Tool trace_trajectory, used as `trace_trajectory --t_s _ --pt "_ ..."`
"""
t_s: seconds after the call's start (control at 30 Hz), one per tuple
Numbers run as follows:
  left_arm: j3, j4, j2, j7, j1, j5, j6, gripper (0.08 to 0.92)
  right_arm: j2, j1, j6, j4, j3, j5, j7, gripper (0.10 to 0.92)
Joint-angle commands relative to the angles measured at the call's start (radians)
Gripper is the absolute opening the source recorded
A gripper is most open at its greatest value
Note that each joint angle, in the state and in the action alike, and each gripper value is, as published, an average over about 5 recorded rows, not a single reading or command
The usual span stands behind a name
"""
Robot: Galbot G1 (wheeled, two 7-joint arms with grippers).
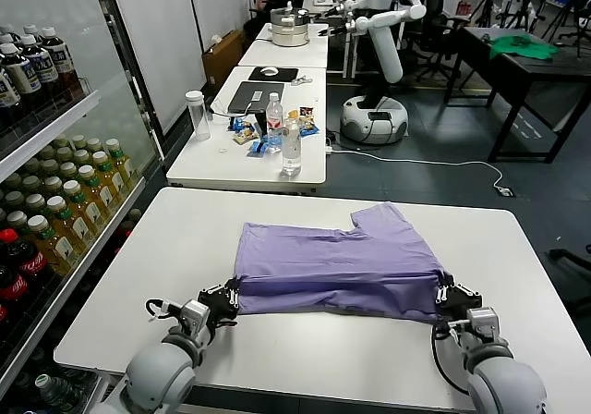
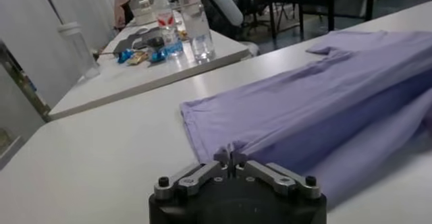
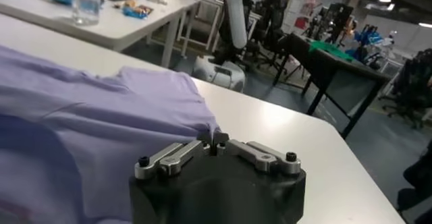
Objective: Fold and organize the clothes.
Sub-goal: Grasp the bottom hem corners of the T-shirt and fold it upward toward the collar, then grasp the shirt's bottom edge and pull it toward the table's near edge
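The lavender T-shirt (image 1: 342, 261) lies on the white table (image 1: 277, 349), folded over itself, with one sleeve (image 1: 383, 218) pointing to the far side. My left gripper (image 1: 226, 298) is shut on the shirt's near left corner, seen in the left wrist view (image 2: 229, 156) with lavender fabric (image 2: 317, 110) running from its tips. My right gripper (image 1: 452, 296) is shut on the near right corner, seen in the right wrist view (image 3: 217, 140) with fabric (image 3: 101, 110) pinched at its tips. Both hold the edge slightly raised off the table. Part of a dark print shows.
A shelf of drink bottles (image 1: 55, 211) stands along the left. A second table (image 1: 259, 146) beyond holds a laptop, bottles (image 1: 291, 146) and snacks. A white robot (image 1: 379, 54) and a dark table with a green cloth (image 1: 522, 46) stand farther back.
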Motion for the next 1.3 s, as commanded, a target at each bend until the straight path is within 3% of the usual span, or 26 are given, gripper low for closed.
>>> trace_trajectory --t_s 0.03,0.3,0.5,0.63,0.97,1.07,1.3 --pt "0.004 0.003 -0.01 -0.005 0.003 0.015 0.001 0.3 0.007 0.045 0.032 -0.061 -0.017 -0.034 -0.011 0.346" --pt "-0.027 -0.087 -0.046 -0.018 0.141 0.02 -0.002 0.533 0.012 -0.067 0.272 -0.033 0.054 -0.122 0.011 0.58" --pt "-0.002 -0.078 -0.079 -0.037 0.138 0.008 0.002 0.706 0.028 -0.139 0.138 0.009 0.079 0.009 0.01 0.75" --pt "0.021 -0.037 -0.099 -0.052 0.102 0.002 0.002 0.798 0.037 -0.151 0.011 0.005 0.069 0.091 0.001 0.814" --pt "0.028 0.049 -0.118 -0.093 0.046 -0.01 -0.006 0.818 0.041 -0.13 -0.05 -0.064 0.029 0.186 -0.008 0.805" --pt "0.028 0.048 -0.117 -0.088 0.05 -0.044 -0.007 0.772 0.041 -0.132 -0.049 -0.066 0.028 0.217 -0.007 0.743" --pt "0.027 0.051 -0.121 -0.067 0.055 -0.13 0.0 0.571 0.039 -0.142 -0.049 -0.054 0.027 0.238 -0.013 0.538"
